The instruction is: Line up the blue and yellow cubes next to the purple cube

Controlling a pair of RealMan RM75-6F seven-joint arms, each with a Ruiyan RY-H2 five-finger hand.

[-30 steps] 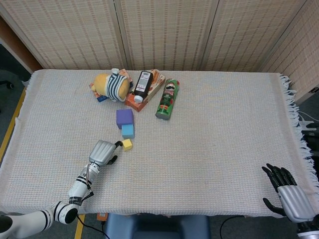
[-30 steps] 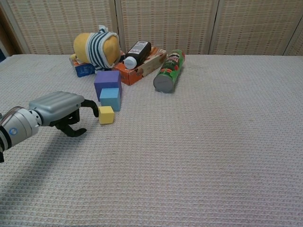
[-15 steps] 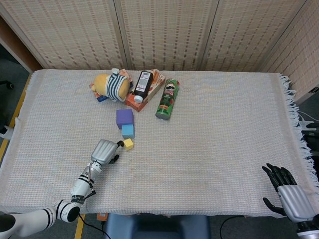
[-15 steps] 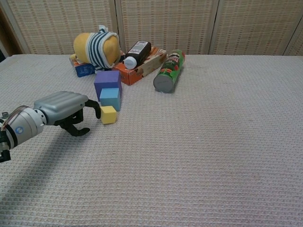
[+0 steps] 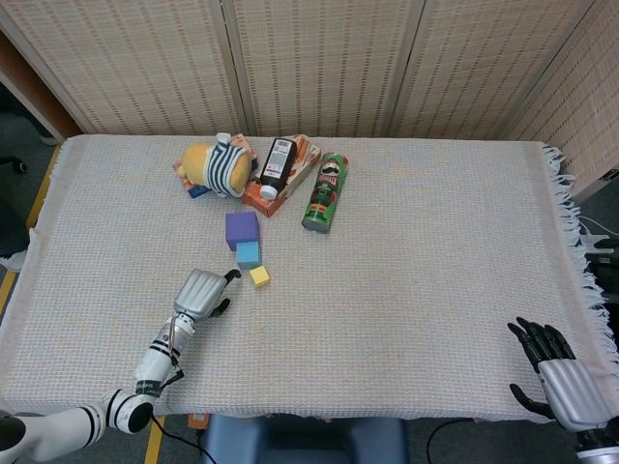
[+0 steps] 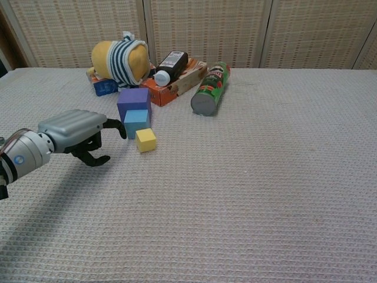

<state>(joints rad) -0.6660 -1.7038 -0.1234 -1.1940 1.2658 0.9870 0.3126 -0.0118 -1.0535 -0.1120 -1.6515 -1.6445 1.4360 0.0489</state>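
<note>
Partly hidden behind the striped yellow plush toy [image 6: 121, 60] lies a small blue box [image 6: 103, 87], and the left hand's [image 6: 75, 133] palm side cannot be seen. The silver right hand [image 5: 564, 379] shows only in the head view, cut by the lower right corner, dark fingers spread, holding nothing. Wide bare white woven cloth [image 5: 435, 280] lies right of the cubes. The small yellow foam cube [image 6: 145, 140] sits just beside the light blue foam cube [image 6: 136, 123], slightly turned; this one touches the larger purple foam cube [image 6: 133, 102]. The left hand's fingers curl downward, empty, close to the yellow cube but apart
</note>
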